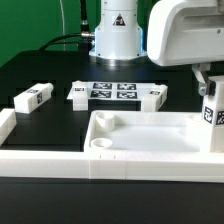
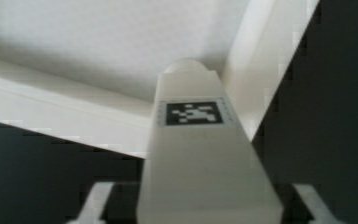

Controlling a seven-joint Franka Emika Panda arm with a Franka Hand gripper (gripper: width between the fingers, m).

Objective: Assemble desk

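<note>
One leg [image 2: 197, 140] upright between the fingers of the gripper [image 2: 197, 208].
Leg stands at the end of the tabletop [image 1: 150, 135] on the exterior view's right; its tag faces the wrist camera; fingers [image 2: 98, 203] flank it closely, contact cannot be told; second leg [image 1: 31, 98] lies well apart, toward the exterior view's left.

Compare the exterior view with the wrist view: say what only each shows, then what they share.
Exterior only: the marker board, a lone leg at that view's left, a second leg and third leg flanking the board, the robot base. Wrist only: fingers on both sides of the upright leg. Both: that upright leg, its tag, and the tabletop.
</note>
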